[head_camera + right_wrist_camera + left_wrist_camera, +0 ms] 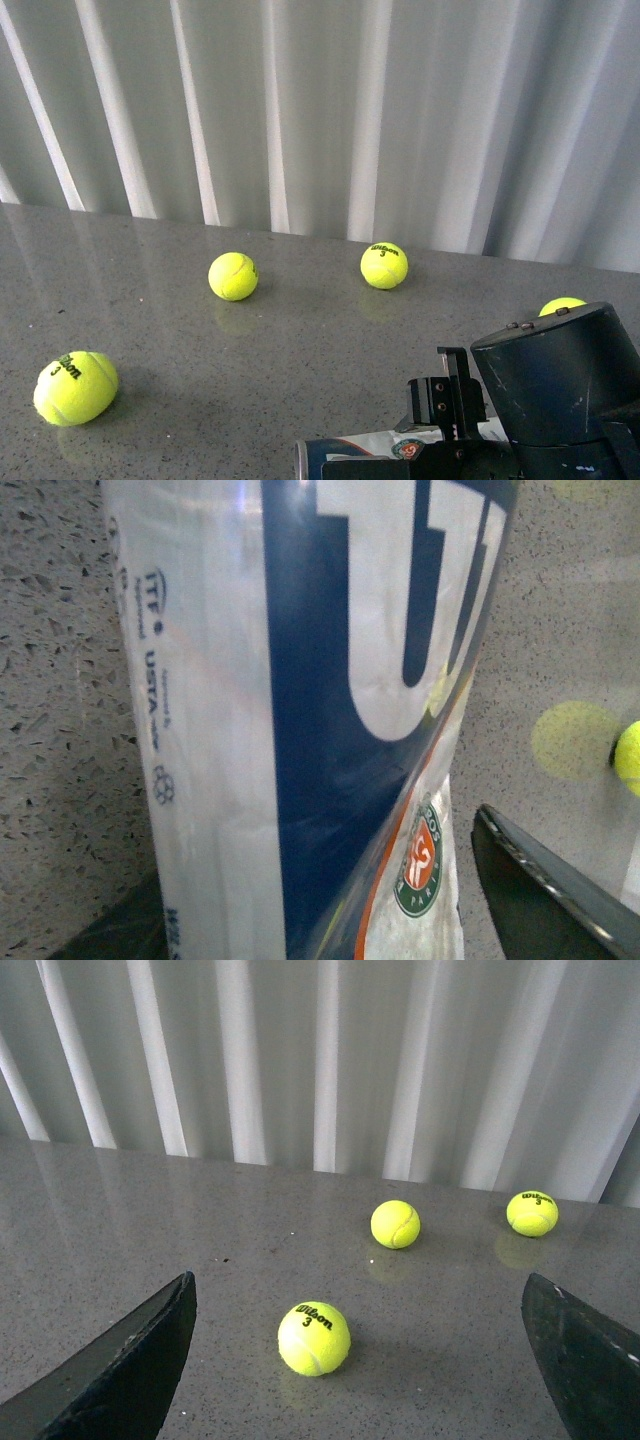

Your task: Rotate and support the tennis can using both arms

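Note:
The tennis can (372, 447) lies on its side at the bottom edge of the front view, with its silver rim to the left and its green-orange emblem showing. My right gripper (440, 455) is open around it, under the bulky dark arm (555, 385). In the right wrist view the can (300, 710) fills the picture with its blue-and-white label and emblem (420, 865), and one black finger (545, 900) shows beside it. My left gripper (360, 1350) is open over the grey table; its two black fingers (120, 1370) stand wide apart with a yellow ball (314, 1338) between them, farther off.
Yellow tennis balls lie on the grey speckled table (200, 330): one at front left (76, 387), two mid-table (233, 276) (384, 265), one behind the right arm (562, 305). A white pleated curtain (320, 110) closes off the back edge.

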